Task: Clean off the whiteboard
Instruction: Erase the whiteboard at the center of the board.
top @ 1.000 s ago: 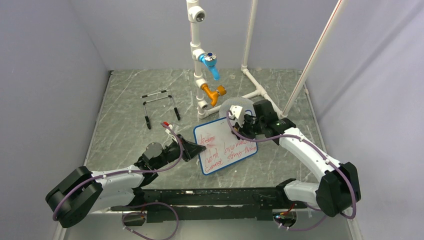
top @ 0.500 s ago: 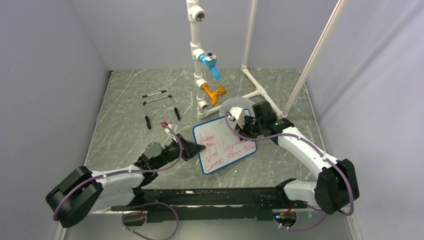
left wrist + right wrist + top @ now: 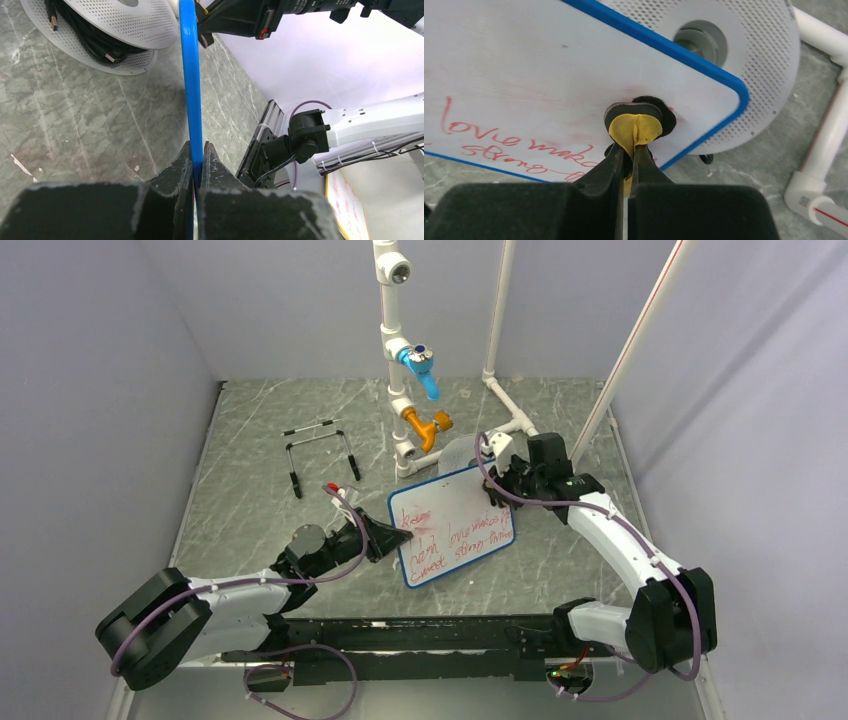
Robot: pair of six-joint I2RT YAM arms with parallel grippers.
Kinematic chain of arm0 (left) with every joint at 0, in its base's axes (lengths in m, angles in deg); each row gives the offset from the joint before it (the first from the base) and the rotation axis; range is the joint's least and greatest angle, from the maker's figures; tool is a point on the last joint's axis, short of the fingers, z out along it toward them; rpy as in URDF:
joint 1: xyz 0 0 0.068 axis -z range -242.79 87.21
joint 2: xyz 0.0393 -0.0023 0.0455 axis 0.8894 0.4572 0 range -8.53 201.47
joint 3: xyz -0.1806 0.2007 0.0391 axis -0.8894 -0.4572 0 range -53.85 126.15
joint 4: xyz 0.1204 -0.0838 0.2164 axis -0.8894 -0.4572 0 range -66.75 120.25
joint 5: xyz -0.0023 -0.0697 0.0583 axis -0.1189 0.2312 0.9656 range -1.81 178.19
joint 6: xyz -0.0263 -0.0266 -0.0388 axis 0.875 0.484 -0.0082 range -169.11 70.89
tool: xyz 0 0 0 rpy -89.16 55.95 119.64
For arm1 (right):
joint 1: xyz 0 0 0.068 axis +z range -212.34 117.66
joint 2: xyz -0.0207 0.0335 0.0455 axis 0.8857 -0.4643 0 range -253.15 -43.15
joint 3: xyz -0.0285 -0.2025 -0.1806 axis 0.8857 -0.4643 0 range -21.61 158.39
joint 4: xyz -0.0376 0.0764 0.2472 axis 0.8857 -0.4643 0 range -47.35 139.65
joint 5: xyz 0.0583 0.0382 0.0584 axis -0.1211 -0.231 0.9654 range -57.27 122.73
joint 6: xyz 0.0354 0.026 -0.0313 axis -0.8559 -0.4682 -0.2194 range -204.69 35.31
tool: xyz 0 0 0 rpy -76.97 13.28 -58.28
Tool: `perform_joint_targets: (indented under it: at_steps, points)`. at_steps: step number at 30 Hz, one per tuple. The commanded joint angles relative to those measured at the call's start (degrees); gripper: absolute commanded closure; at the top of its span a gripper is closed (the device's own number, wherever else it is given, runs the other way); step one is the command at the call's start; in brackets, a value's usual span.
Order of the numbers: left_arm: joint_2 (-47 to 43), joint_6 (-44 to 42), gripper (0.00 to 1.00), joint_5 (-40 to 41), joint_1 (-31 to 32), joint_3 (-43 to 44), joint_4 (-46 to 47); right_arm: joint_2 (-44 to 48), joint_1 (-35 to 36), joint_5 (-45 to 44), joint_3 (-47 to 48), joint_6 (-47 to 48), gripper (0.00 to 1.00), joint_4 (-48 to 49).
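Note:
The whiteboard (image 3: 450, 530), white with a thin blue frame, is held up above the table's middle with red handwriting over its near half and pink smears near the top left. My left gripper (image 3: 392, 532) is shut on its left edge; in the left wrist view the blue frame (image 3: 190, 75) runs up from between my left gripper's (image 3: 198, 155) jaws. My right gripper (image 3: 497, 488) is shut on a yellow and black eraser pad (image 3: 636, 122), pressed on the whiteboard (image 3: 524, 75) near its far right corner, just above the red lines.
A round grey perforated disc (image 3: 462, 452) sits under the board's far corner. White pipework with a blue valve (image 3: 420, 368) and an orange valve (image 3: 430, 427) stands behind. A small wire stand (image 3: 320, 450) is at the left. Grey walls close in both sides.
My right gripper has slid the eraser pad to the right along the top of the board toward its far right corner. The left gripper keeps its hold on the frame.

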Motion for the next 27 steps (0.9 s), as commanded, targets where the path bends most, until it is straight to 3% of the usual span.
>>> perform_joint_targets:
  at_steps: [1, 4, 8, 11, 13, 18, 21, 27]
  points:
    - [0.56, -0.85, 1.0, -9.04, 1.36, 1.87, 7.39, 0.62, 2.56, 12.06, 2.2, 3.83, 1.0, -1.89]
    - [0.63, -0.93, 1.0, -9.36, 1.41, 2.11, 6.94, 0.09, 3.16, 10.28, 3.24, 1.06, 1.0, -0.17]
    - [0.11, -0.89, 1.0, -9.28, 1.28, 2.02, 6.58, 0.68, 1.2, -8.51, 1.45, -6.15, 1.0, 7.68]
    - [-0.53, -1.26, 1.0, -9.28, 1.34, 2.18, 5.52, 1.32, 0.11, -14.36, 0.23, -6.23, 1.0, 9.33]
    - [-1.05, -1.5, 1.0, -9.24, 1.39, 2.18, 4.99, 1.16, -0.04, -12.65, -0.16, -4.15, 1.0, 8.03]
    - [-2.35, -1.94, 1.0, -8.26, 1.34, 1.62, 3.97, -0.06, 1.43, 9.58, 0.2, 6.63, 1.0, -3.17]
    - [-3.02, -2.07, 1.0, -7.92, 1.32, 1.32, 3.73, -0.04, 2.62, 12.55, 0.4, 8.28, 1.0, -4.36]
    - [-4.21, -2.43, 1.0, -7.79, 1.29, 1.05, 2.91, -0.16, -1.25, -14.52, -0.82, -6.99, 1.0, 9.67]
